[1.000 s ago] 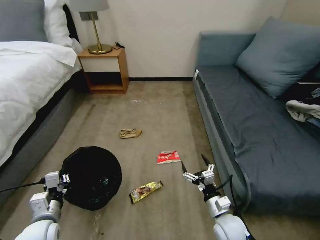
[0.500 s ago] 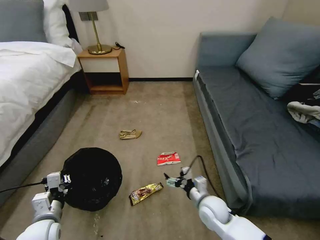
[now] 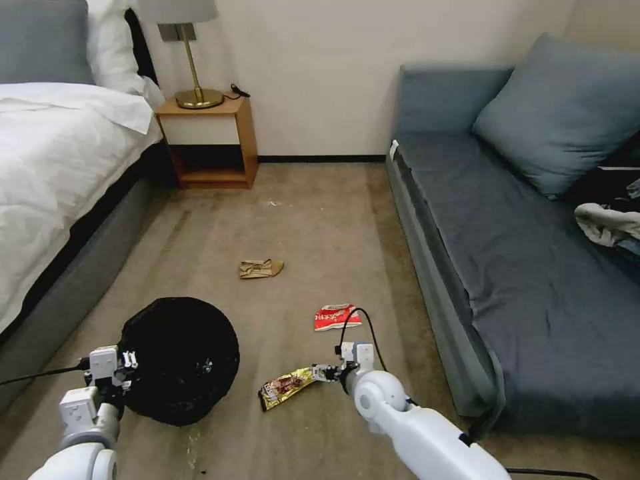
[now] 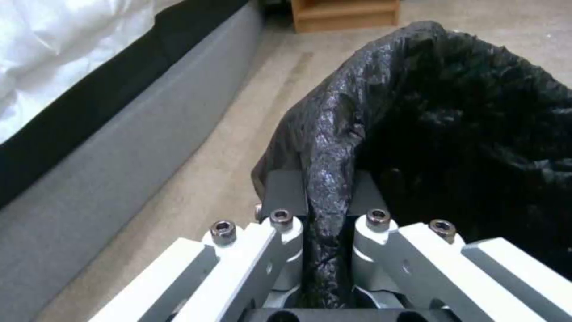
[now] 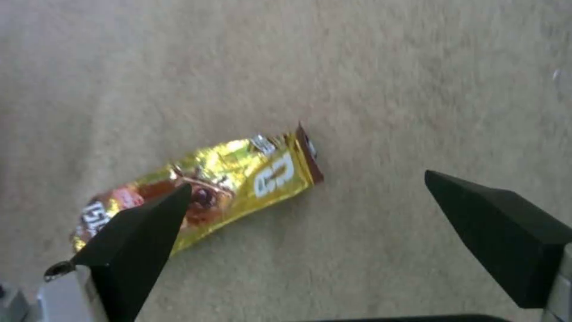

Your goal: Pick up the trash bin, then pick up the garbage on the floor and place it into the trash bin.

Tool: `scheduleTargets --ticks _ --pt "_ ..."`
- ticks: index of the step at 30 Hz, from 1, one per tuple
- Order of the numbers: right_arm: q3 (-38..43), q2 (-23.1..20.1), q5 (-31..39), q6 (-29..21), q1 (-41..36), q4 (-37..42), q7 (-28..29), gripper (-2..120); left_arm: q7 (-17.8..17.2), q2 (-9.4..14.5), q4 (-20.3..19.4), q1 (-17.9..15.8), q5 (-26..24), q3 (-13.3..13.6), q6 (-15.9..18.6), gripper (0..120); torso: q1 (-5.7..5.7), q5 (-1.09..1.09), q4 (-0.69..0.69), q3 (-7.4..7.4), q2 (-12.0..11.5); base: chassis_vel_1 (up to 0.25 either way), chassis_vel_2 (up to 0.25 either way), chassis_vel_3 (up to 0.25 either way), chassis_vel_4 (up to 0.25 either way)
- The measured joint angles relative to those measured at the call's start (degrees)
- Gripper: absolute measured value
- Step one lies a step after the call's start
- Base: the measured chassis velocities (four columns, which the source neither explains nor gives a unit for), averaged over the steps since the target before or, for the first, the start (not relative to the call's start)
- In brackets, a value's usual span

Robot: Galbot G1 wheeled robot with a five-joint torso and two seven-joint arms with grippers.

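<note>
**Right end effector poised over the snack wrapper, left one clamped on the bin liner**

The left end effector is closed tight on a pinched fold of the crinkled black bag at the rim of the trash bin, with the plastic squeezed between its two fingers. The bin is held up off the carpet near the grey side of the bed, low at the robot's left.

The right end effector hangs just above the carpet with its dark pointed fingertips spread wide. The yellow-brown snack wrapper lies flat on the floor under it; one fingertip overlaps the wrapper's darker end in the wrist view, while the other stands over bare carpet past its gold end. Whether a tip touches the foil cannot be told. In the head view the right end effector sits at the wrapper's farther end.

A red-and-white packet lies farther on, toward the blue-grey sofa. A crumpled brown paper bag lies beyond it, mid-floor, toward the wooden nightstand.
</note>
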Motion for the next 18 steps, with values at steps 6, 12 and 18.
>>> scheduleTargets --ticks 6,12,18 --pt "2.0 3.8 -0.2 0.1 -0.8 -3.2 0.5 100 -0.1 0.0 0.3 -0.5 0.1 0.2 -0.1 7 0.0 0.0 -0.01 0.0 0.0 0.0 0.0 0.0 0.0" --pt "3.9 6.9 -0.3 0.0 -0.8 -4.9 0.4 100 -0.1 -0.1 0.7 -0.7 0.3 0.6 -0.4 7 0.0 0.0 0.0 0.0 0.0 0.0 0.0 0.0 0.0" --pt "5.1 9.3 -1.7 -0.6 -1.0 -7.1 0.2 87 -0.2 0.0 0.9 -0.7 0.4 0.6 -0.6 7 0.0 0.0 0.0 0.0 0.0 0.0 0.0 0.0 0.0"
